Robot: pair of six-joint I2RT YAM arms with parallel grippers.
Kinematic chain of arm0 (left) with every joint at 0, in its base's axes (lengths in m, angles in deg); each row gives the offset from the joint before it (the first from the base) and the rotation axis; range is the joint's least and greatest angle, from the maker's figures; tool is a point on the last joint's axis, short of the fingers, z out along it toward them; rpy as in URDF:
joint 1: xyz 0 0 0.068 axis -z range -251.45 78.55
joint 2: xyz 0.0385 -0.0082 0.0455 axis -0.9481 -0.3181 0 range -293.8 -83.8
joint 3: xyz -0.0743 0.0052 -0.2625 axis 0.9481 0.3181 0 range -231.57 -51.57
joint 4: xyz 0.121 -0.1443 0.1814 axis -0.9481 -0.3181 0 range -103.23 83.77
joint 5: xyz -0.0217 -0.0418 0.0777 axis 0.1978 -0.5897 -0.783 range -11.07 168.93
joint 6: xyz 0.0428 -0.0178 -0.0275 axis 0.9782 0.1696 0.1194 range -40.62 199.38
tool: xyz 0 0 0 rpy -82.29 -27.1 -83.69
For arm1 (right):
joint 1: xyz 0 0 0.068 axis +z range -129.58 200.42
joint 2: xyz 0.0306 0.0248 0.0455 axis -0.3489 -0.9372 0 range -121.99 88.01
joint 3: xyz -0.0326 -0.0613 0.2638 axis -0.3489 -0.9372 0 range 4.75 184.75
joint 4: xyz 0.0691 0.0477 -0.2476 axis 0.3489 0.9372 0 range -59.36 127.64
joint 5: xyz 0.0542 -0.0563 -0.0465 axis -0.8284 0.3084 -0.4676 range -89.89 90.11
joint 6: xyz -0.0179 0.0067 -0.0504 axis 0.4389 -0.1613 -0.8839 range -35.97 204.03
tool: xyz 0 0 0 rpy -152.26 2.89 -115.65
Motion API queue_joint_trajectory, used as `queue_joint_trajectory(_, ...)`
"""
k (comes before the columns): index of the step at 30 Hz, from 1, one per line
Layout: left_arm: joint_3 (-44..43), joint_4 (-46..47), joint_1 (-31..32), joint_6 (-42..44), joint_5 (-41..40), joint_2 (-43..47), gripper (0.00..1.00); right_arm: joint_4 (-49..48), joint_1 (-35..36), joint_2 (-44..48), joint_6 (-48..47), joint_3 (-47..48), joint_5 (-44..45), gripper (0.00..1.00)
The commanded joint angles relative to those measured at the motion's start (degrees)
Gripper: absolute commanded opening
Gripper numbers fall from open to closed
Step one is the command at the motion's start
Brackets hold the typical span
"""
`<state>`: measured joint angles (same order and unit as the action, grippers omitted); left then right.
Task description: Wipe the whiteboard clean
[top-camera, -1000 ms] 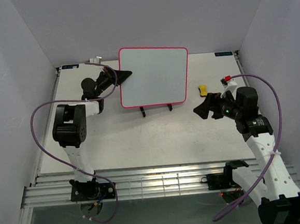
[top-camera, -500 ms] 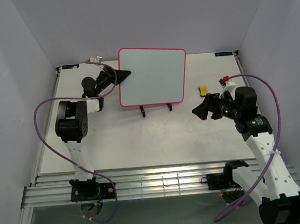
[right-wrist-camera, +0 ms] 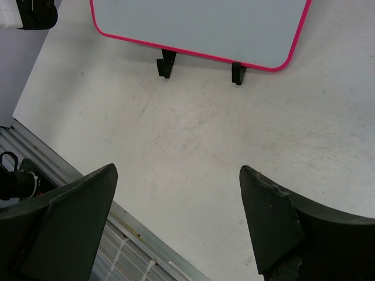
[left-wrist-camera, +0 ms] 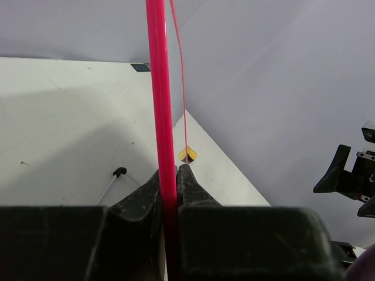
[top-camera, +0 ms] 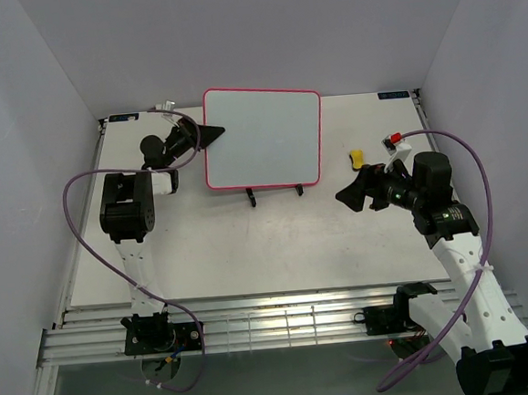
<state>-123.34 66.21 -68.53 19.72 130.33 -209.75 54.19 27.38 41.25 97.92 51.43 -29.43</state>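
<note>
Top view, upper middle of the frame: there's the whiteboard [top-camera: 262,138], a flat rectangle with rounded corners and a thin glossy pink-red frame, its face plain pale white. Two black feet of the stand [top-camera: 251,196] poke out under its lower edge. The left gripper [top-camera: 211,131] is at the board's left edge, and the left wrist view shows it plainly: black jaws clamped on the pink frame, one finger on each side, the board seen edge-on as a thin line running up the frame.

Over on the right, mid-frame, the right gripper [top-camera: 348,195] hovers above the desk [top-camera: 249,244] with its jaws wide apart and nothing between them; their matte black tips frame bare, faintly scuffed white surface in the right wrist view.

A small yellow eraser block [top-camera: 358,159] lies on the desk just right of the board, apart from both grippers. A small blue label [top-camera: 121,118] sits at the desk's far left corner, too small to read. Purple cables [top-camera: 72,199] loop off both arms.
</note>
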Motion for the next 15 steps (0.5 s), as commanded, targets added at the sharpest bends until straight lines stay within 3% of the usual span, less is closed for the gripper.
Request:
queue_joint_trajectory(1, -3.6, 22.9, -0.8, 4.0, 4.0, -0.1, 0.0, -2.8, 0.6, 0.0, -0.7, -0.1, -2.3, 0.9)
queue_joint_trajectory(15, 7.8, 24.0, -1.4, 24.4, -1.9, 1.8, 0.0, -4.0, 1.7, -0.2, -0.5, -0.1, -4.3, 0.9)
